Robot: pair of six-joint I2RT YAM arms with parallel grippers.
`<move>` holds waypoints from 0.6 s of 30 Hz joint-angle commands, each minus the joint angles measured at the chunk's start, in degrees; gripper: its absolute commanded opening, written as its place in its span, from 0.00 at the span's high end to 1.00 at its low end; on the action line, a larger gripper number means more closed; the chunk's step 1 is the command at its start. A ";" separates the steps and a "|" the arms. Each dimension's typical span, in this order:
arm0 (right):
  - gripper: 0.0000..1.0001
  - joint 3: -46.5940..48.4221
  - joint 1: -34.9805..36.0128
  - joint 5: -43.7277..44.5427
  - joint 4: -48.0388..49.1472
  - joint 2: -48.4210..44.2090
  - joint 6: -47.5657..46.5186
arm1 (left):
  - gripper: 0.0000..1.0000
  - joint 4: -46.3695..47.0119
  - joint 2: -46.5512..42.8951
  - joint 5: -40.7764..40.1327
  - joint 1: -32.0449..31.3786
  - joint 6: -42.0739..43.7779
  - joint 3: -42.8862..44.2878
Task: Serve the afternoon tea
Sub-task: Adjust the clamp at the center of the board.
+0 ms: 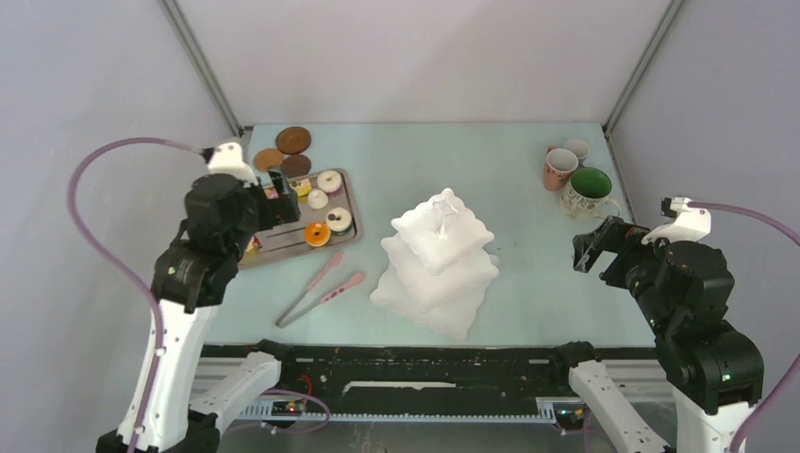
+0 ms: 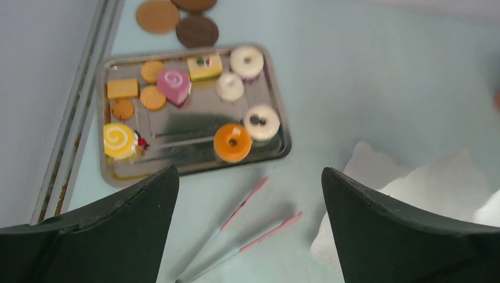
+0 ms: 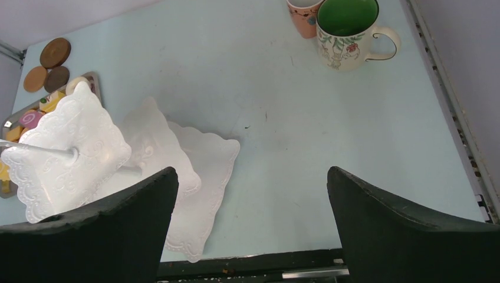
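Stand on the counter
Both spread: left end effector (above the tray), right end effector near the mugs.

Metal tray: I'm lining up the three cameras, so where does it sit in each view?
Top external: tray left of centre, partly under the left arm.
Left wrist: tray in the upper left.
Right wrist: tray at the left edge, mostly behind the white stand.
Shared landmark: three brown coasters just beyond the tray's far edge.
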 commanded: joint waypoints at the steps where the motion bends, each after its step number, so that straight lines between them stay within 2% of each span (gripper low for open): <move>1: 0.00 -0.31 -0.04 0.94 -0.28 0.95 -0.78 | 0.02 -3.01 0.31 -0.87 -2.75 4.16 -6.21; 10: 0.00 -2.43 0.58 -5.14 2.15 -1.82 -2.86 | 0.02 -4.86 3.51 0.56 -7.48 7.81 -18.90; 18: 0.00 -2.82 0.54 -6.62 3.98 -4.93 -3.94 | 0.02 -6.42 19.80 -4.82 -10.48 8.06 -19.50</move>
